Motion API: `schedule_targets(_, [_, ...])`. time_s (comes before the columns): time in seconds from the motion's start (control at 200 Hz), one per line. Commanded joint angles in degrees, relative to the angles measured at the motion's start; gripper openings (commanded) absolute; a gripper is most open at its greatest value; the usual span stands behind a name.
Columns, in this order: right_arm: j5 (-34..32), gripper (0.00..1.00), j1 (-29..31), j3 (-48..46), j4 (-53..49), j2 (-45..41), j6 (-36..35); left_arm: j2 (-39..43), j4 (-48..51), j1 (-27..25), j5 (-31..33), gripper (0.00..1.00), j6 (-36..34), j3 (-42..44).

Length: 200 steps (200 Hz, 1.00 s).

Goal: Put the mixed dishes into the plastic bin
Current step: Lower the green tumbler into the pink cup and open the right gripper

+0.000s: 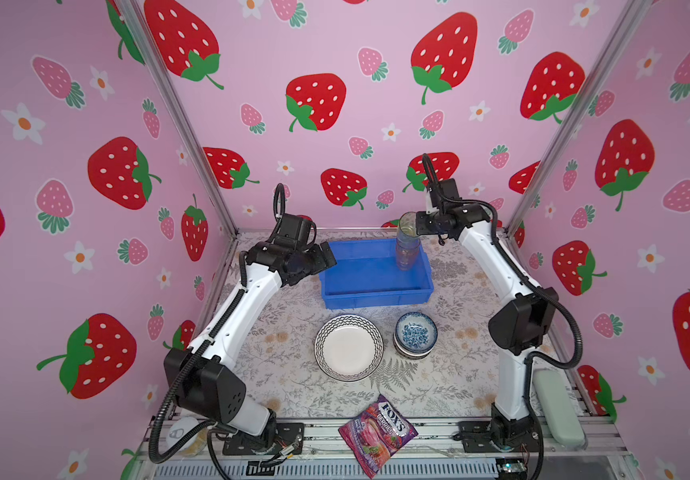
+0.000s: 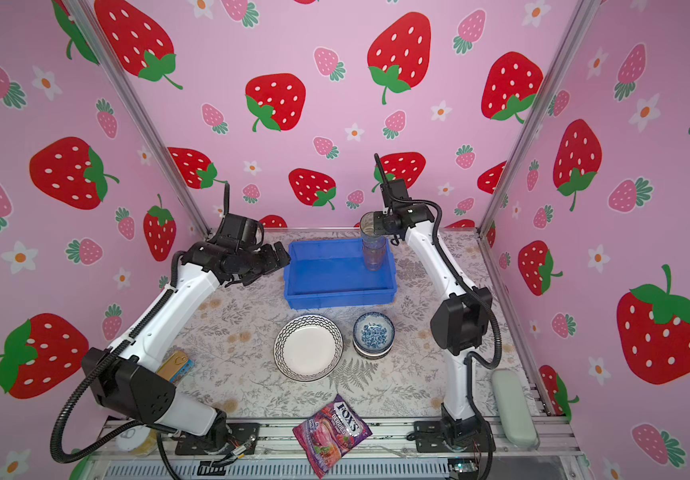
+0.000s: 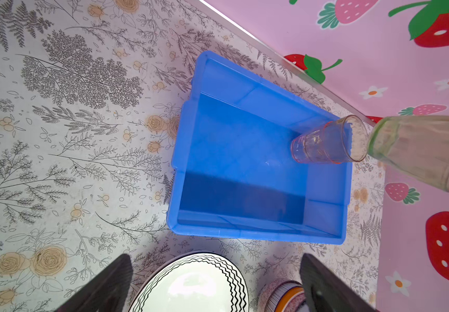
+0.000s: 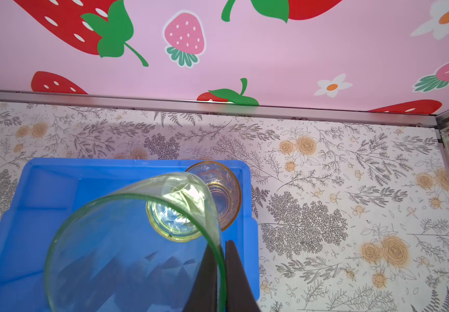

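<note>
The blue plastic bin sits at the back middle of the table. A pink to amber tinted glass stands upright in its back right corner. Just above it hangs a green glass, tilted, with my right gripper shut on its rim. My left gripper is open and empty, left of the bin. In front of the bin lie a zigzag-rimmed white plate and a stack of patterned bowls.
A purple FOX'S candy bag lies at the front edge. A white-lidded jar stands by the left arm's base. A grey-green case lies front right, and a yellow and blue item shows under the left arm. Strawberry-print walls close in three sides.
</note>
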State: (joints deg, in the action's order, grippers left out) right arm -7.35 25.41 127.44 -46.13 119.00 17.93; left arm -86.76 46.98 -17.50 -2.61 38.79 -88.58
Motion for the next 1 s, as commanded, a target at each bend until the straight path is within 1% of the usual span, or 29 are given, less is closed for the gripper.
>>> schedule_targets(0.0, [1.58, 0.00, -1.05, 3.03, -1.31, 1.70, -0.62, 2.32, 0.96, 0.28, 0.00, 0.99, -0.07, 1.52])
schedule_targets(0.24, [2.56, 0.00, -1.50, 2.72, -0.89, 3.33, -1.31, 5.00, 1.27, 0.19, -0.04, 0.99, 1.09, 5.17])
schedule_targets(0.385, [2.78, 0.00, -1.59, 3.28, -1.45, 4.98, -2.24, 6.22, 2.33, 0.21, 0.04, 0.99, 1.20, 5.66])
schedule_targets(0.77, [2.19, 0.00, -2.56, 3.17, -1.11, 7.16, -3.08, 7.19, 3.12, 0.12, 0.06, 0.99, 1.75, 7.79])
schedule_targets(0.995, [1.29, 0.00, -2.62, 2.81, -1.33, 7.38, -3.68, 5.66, 2.50, 0.10, -0.81, 0.99, 1.83, 7.51])
